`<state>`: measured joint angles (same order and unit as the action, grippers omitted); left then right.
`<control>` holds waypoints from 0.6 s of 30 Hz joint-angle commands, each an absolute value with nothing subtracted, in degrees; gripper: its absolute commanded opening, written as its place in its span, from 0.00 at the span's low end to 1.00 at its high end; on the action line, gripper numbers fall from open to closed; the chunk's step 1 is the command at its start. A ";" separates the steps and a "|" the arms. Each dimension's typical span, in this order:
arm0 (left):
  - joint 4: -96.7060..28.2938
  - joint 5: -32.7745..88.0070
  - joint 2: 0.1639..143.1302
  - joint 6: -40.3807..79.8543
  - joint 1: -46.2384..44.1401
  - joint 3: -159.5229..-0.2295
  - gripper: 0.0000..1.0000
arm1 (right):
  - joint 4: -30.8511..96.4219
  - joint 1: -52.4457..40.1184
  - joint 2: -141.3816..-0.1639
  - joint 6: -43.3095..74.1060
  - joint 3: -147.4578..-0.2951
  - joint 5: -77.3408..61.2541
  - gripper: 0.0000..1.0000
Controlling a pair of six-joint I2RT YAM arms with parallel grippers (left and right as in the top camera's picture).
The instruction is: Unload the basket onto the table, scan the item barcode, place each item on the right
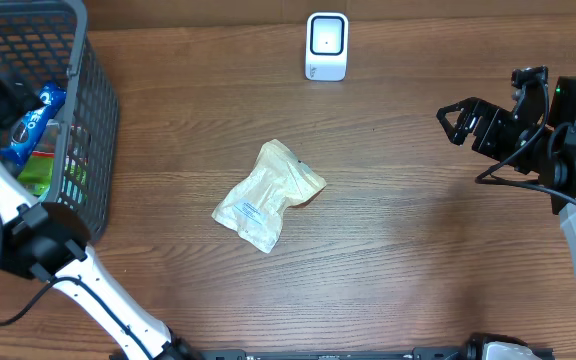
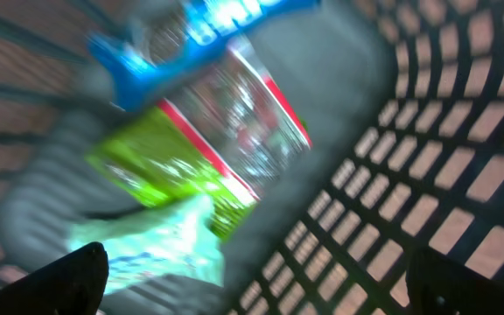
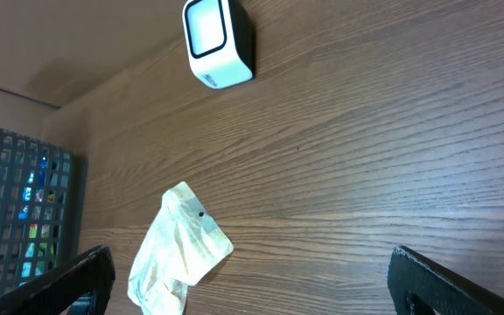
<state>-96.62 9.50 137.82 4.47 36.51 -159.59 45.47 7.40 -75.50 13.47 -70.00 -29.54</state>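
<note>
Brown wood-grain table (image 1: 418, 250) under the rig. I had my left arm bent down into the dark grey plastic mesh basket (image 1: 96, 110) at the far left corner. The left gripper (image 2: 261, 284) was spread wide above a blue packet (image 2: 199, 35) and a green packet (image 2: 147, 166), grasping nothing, and the blue one's lettering read OREO. My right gripper (image 1: 455, 122) hung released by the right edge. The cream crinkled pouch (image 1: 268, 195) lay mid-table with open wood all round and a small unreadable label. The white box scanner (image 1: 326, 45) stood at the far edge.

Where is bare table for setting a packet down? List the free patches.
Free: the table between the cream packet and the right tool; the strip between the scanner and packet. Crowded: the gray basket, holding snack packs.
</note>
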 commanded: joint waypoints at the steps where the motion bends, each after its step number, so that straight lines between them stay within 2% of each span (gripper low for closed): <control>1: -96.84 14.13 136.62 5.15 34.72 -152.62 1.00 | 45.21 7.11 -75.31 13.54 -71.70 -29.23 1.00; 3: -96.84 13.69 134.52 5.13 33.45 -147.98 1.00 | 45.36 7.11 -75.31 13.52 -71.70 -29.23 1.00; 8: -96.84 3.51 128.64 6.96 31.09 -141.99 1.00 | 45.12 7.11 -75.31 13.50 -71.70 -29.19 1.00; 18: -96.84 1.78 114.32 8.03 28.95 -139.44 1.00 | 44.10 7.11 -75.70 13.50 -71.70 -29.19 1.00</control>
